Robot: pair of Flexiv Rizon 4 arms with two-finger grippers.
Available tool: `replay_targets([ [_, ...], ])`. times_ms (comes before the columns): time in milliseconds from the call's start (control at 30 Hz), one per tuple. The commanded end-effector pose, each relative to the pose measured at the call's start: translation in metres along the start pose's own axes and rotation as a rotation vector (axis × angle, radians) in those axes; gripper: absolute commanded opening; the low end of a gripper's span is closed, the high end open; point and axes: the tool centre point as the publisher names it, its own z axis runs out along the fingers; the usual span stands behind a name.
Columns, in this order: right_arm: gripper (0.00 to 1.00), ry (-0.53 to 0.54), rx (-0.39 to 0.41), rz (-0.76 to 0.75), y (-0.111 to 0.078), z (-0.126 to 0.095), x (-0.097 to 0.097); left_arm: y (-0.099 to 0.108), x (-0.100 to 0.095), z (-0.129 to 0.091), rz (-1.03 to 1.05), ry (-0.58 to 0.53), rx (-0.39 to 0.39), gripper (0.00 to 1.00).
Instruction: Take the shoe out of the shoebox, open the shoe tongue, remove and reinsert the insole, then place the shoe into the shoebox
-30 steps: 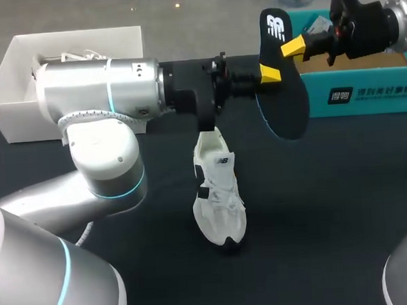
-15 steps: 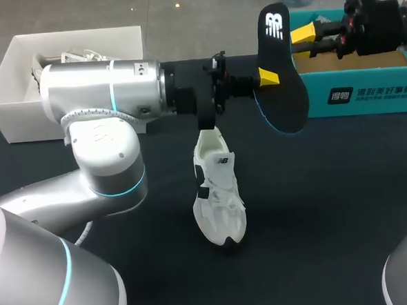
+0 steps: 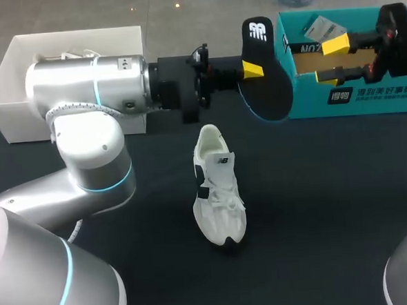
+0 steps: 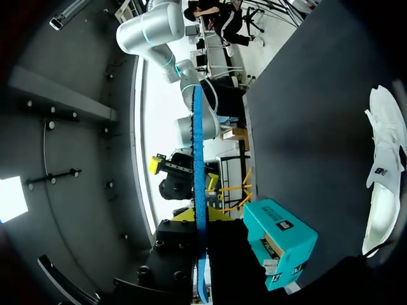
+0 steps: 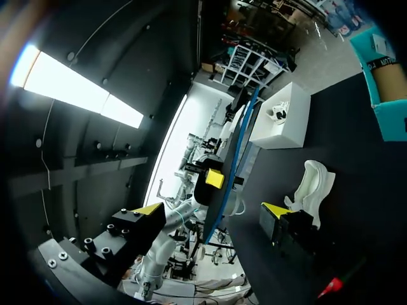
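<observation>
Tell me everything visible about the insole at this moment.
The insole is thin, flat and black, with a white logo at its narrow end and a blue edge. It is out of the white shoe, held nearly flat in the air above the table, logo end toward the back, close by the teal shoebox. The left gripper is shut on it; the open right gripper stands apart.

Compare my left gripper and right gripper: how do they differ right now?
The left gripper is shut on the insole, holding it nearly flat; the right gripper is open and holds nothing. The left gripper is off the table, past the shoe; the right gripper is at the teal box. Both have yellow tips and point toward each other.
</observation>
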Motion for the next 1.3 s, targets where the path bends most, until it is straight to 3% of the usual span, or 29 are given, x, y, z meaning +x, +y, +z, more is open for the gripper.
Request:
replay_targets([
  [33, 1.00, -0.022, -0.026, -0.005, -0.016, -0.013, 0.009, -0.001, 0.000, -0.008, -0.006, -0.002, 0.001, 0.00],
  [167, 1.00, -0.084, -0.054, 0.003, -0.015, -0.017, 0.008, -0.002, 0.000, -0.010, -0.008, -0.002, 0.003, 0.00],
  [700, 1.00, -0.084, -0.054, 0.003, -0.015, -0.017, 0.008, -0.008, -0.003, -0.028, -0.099, -0.021, 0.037, 0.00],
  [867, 1.00, -0.001, -0.069, 0.134, -0.027, -0.014, -0.011, -0.008, -0.004, -0.027, -0.073, -0.005, 0.030, 0.00],
  [1000, 1.00, -0.001, -0.035, 0.193, -0.036, -0.012, -0.019, -0.008, -0.005, -0.024, -0.061, -0.006, 0.037, 0.00],
  [1300, 1.00, -0.002, -0.044, 0.220, -0.039, -0.015, -0.024, -0.010, -0.005, -0.021, -0.070, 0.011, 0.045, 0.00],
])
